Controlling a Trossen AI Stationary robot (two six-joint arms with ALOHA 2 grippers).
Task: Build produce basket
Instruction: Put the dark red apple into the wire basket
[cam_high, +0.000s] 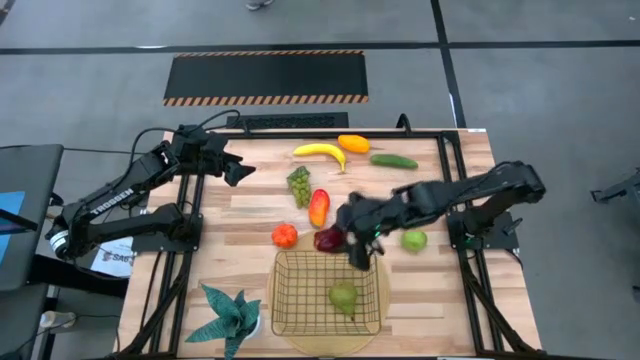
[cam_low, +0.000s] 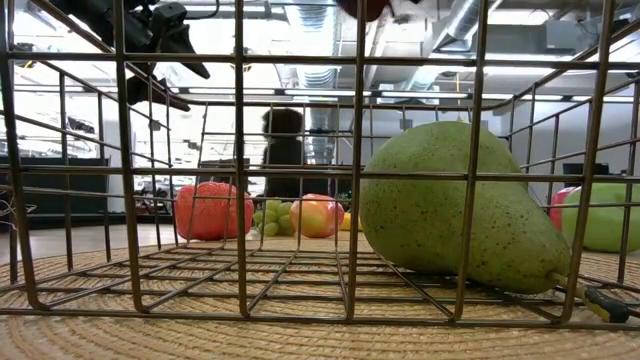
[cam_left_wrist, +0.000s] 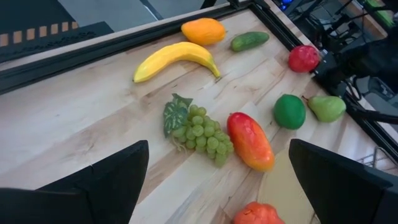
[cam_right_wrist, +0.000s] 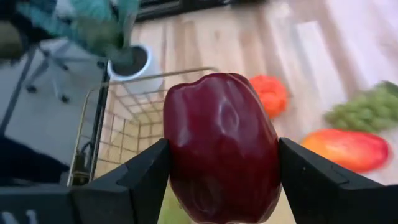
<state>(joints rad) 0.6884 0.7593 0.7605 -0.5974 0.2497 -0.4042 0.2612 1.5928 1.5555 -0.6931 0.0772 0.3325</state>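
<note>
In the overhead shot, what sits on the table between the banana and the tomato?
In the high view, the green grapes lie between the banana and the tomato, with the mango just beside that line.
</note>
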